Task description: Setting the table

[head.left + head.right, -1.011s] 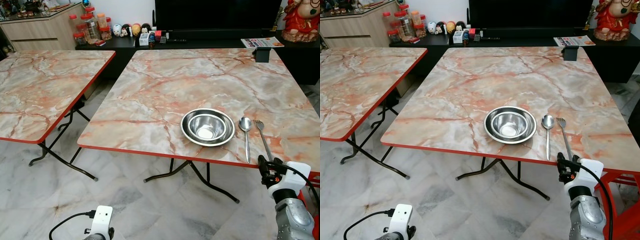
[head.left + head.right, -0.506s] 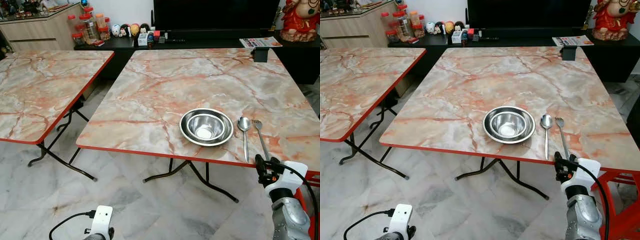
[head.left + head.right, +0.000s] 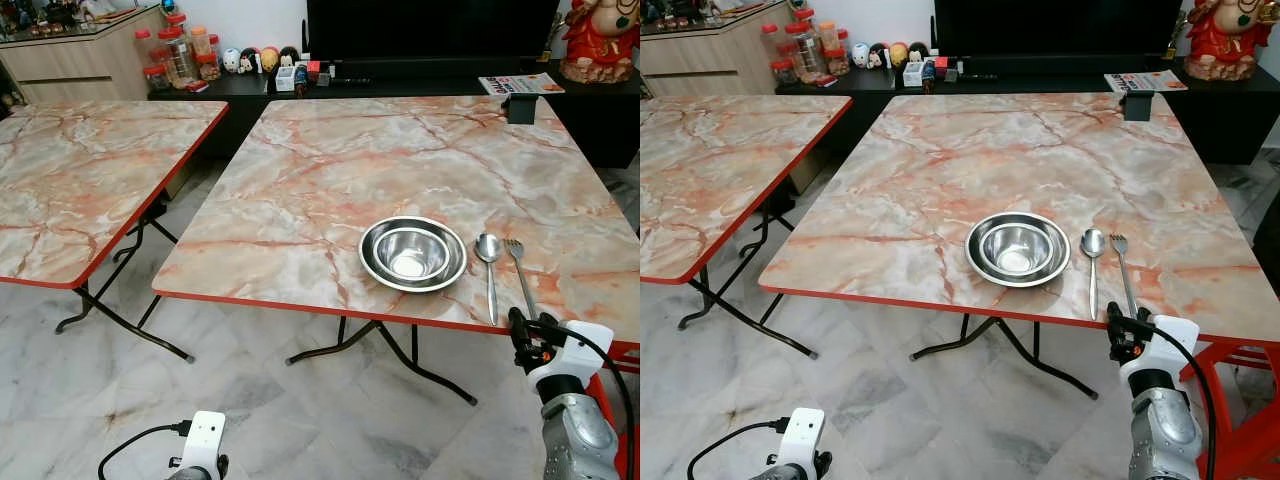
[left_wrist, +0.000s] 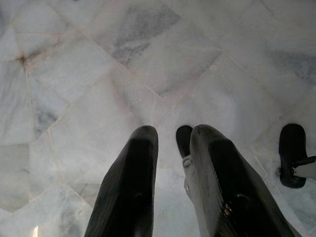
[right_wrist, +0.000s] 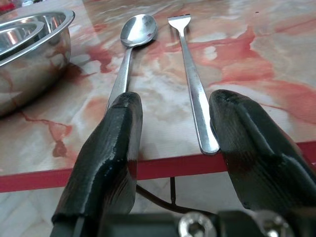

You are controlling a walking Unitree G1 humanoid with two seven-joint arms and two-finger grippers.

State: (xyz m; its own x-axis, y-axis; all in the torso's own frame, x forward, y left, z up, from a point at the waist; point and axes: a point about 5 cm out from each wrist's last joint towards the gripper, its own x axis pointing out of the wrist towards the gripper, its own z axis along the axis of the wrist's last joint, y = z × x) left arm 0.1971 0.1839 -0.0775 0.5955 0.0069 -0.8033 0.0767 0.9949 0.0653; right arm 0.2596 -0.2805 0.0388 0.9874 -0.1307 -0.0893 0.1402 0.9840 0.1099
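**Right claw at the worktop edge, place setting laid out ahead**

A marble-patterned worktop (image 3: 330, 170) with a red rim stands before the robot. Near its front edge sits a steel bowl (image 3: 413, 254) with a smaller steel bowl (image 3: 410, 252) resting inside it. Just beside the plate, on the robot's right, a spoon (image 3: 490, 268) and a fork (image 3: 521, 274) lie side by side, apart from each other, heads away from the robot and handles reaching toward the red rim.

The right claw (image 5: 175, 133) hangs at the front edge, level with the rim, its two black fingers spread wide and holding nothing. In the right wrist view the fork's handle end lies in the gap between the fingers, closer to one finger, while the spoon's handle passes behind the other finger. Neither finger appears to touch the cutlery.

The left claw (image 4: 173, 182) hangs idle low over the pale marble floor (image 4: 89, 74), its fingers slightly parted and empty.

The setting looks close to complete. If the step in hand is releasing and withdrawing, the right claw would do best to draw straight back from the edge, keeping the fingers spread and level so they clear both handles and knock neither out of line. If a handle needs straightening, a gentle nudge from one fingertip would be safer than a fresh grip.
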